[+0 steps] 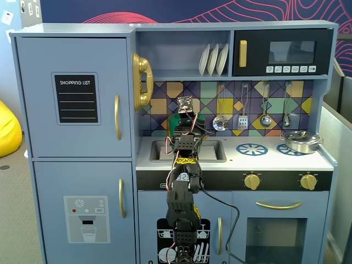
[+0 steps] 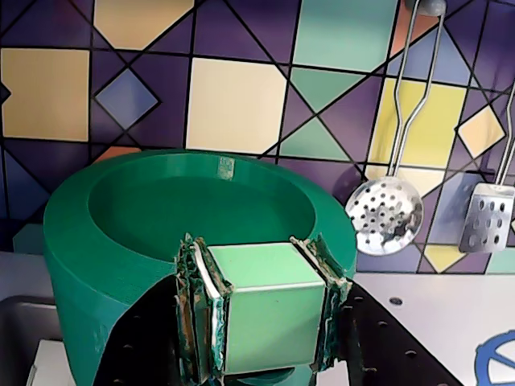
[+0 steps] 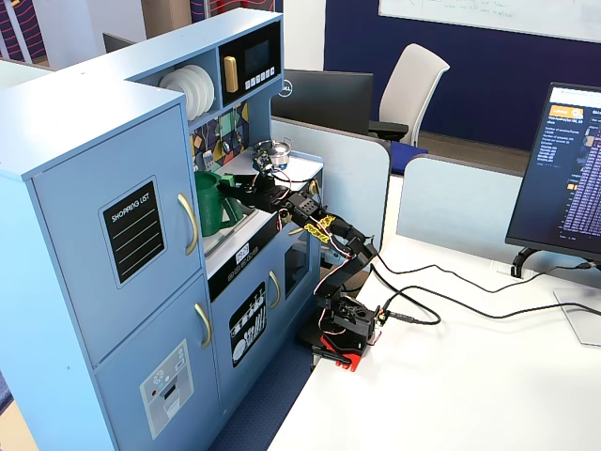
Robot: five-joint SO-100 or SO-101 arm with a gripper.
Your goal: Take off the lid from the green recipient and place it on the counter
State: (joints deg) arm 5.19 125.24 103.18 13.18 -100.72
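With lid in view, gripper [image 2: 261,322] clamps its light green handle.

one fixed view faced the toy kitchen [image 1: 231,137] head-on; another looked down from its left; wrist view sat close. all shared the green recipient [image 2: 121,241].

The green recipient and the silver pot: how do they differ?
The green recipient is tall and dark; the silver pot is low, wide and shiny. The recipient stands by the sink, the pot at the right end of the counter in a fixed view. The hand grips the lid's light green handle; the pot is free. Both stand on the counter.
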